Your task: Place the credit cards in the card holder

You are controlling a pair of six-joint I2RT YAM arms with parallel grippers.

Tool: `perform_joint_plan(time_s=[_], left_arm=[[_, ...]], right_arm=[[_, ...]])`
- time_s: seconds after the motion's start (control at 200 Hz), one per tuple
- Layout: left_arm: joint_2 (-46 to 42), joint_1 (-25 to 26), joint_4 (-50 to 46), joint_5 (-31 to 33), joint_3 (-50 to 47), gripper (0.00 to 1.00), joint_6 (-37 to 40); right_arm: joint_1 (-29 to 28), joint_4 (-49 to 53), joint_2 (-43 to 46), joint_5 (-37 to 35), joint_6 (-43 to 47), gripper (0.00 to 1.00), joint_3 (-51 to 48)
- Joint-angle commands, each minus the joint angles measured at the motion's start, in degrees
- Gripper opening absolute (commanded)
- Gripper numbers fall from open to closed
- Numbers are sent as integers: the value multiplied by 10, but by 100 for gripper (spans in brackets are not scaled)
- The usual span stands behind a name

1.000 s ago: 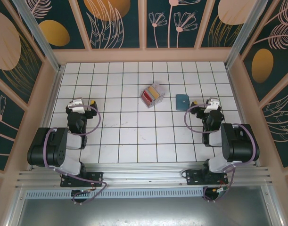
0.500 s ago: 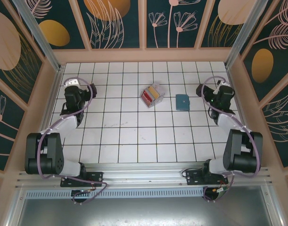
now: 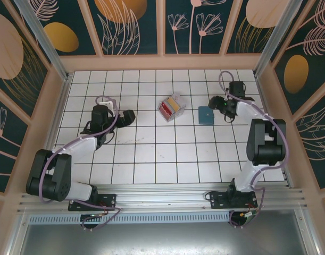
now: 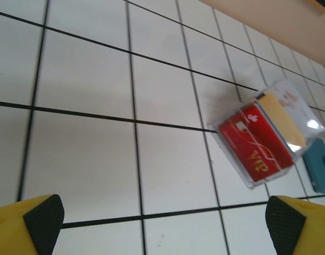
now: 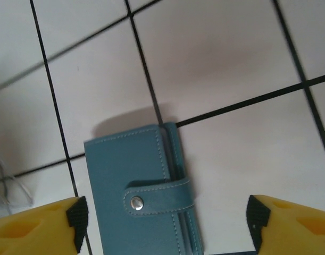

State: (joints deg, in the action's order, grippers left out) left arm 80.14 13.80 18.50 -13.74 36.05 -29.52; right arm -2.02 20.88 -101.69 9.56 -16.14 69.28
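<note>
On the white tiled table (image 3: 151,154), the credit cards (image 3: 170,108) sit stacked inside a small clear plastic box (image 3: 177,99) near the middle, with the red card (image 4: 252,150) uppermost toward the left arm and a yellow card (image 4: 282,119) behind it. A paler one may lie behind that, though glare on the box (image 4: 247,180) makes it hard to say. The teal card holder (image 3: 206,114) lies flat just to the right of the box, apart from it. It is folded shut, its strap (image 5: 162,197) fastened across the front by a metal snap stud (image 5: 135,202). The right claw (image 3: 214,102) hangs low over the card holder (image 5: 131,170) with its fingers (image 5: 77,215) spread apart, one on each side of the wallet and gripping nothing. The left claw (image 3: 128,116) reaches in from the left, well short of the box. Its fingers (image 4: 42,219) are spread fully and empty over bare tiles, with the cards (image 4: 256,149) ahead and to the right in its wrist view.
</note>
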Motion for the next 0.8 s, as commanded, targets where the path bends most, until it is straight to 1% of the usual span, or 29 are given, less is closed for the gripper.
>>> perform_joint_plan(time_s=[0.0,0.11,0.16,0.23,0.275,0.515,0.696,0.741,0.796], left_arm=[[-15,19,-2,-12,-3,99,-15],[-9,37,-1,-14,3,99,-28],[-5,46,5,-18,4,99,-35],[-2,63,16,-17,4,99,-40],[1,72,21,-15,3,99,-45],[28,111,26,-9,23,99,-55],[32,119,14,-2,36,99,-54],[29,118,12,1,38,99,-53],[24,119,9,5,38,99,-53]], right_arm=[[-33,111,-24,-57,35,75,50],[-53,129,-44,-74,38,68,72],[-56,133,-55,-75,41,62,79],[-61,142,-71,-79,45,61,90],[-64,145,-81,-83,47,57,95],[-71,153,-116,-80,56,53,126],[-84,154,-139,-86,58,53,144],[-84,154,-145,-91,58,51,146],[-84,160,-156,-101,60,46,150]])
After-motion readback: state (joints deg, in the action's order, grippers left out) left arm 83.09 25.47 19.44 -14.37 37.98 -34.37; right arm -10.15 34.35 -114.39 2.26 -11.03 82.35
